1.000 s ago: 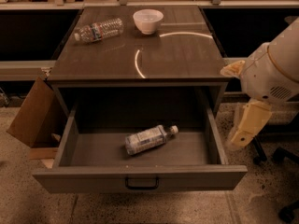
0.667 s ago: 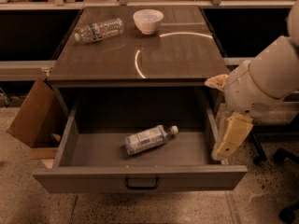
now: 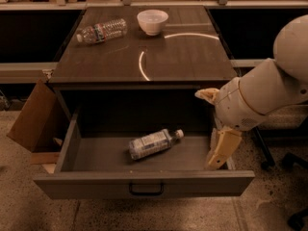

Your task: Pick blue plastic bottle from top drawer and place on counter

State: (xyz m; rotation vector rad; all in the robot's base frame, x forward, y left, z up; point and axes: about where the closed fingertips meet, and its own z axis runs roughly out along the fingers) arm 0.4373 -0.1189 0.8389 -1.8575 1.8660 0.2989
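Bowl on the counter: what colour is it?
White bowl, camera view; gripper hovers at the right edge of the top drawer.

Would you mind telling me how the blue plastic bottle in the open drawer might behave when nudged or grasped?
Lying on its side in the top drawer, the blue plastic bottle would probably roll if nudged. Its small plastic body likely makes it light and squashy. The gripper hangs over the drawer's right edge.

End effector point(image 3: 222, 150) over top drawer point(image 3: 96, 184) right wall, covering part of it; arm point(image 3: 269, 88) cut off at view's edge, right of drawer.
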